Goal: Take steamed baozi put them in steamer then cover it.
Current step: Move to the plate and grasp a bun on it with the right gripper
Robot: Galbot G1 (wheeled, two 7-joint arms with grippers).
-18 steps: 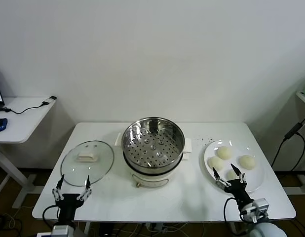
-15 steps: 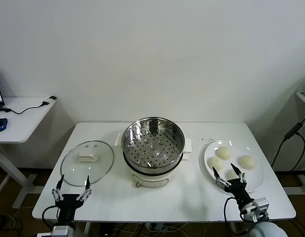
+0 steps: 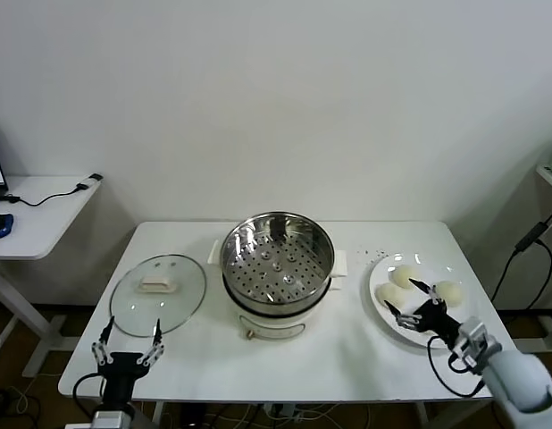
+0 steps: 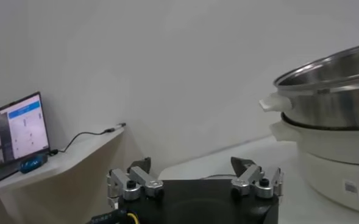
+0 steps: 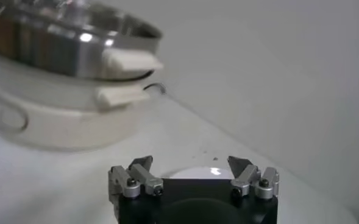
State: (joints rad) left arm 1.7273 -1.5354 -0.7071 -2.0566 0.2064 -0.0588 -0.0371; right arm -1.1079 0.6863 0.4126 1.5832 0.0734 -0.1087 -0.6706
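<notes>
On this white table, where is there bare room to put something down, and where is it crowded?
Bare patches: the front strip of the table between the steamer and the plate, and the back right corner behind the plate. Crowded: the plate, holding the baozi with the right gripper open over them; the left side, taken by the cover, with the left gripper in front.
</notes>
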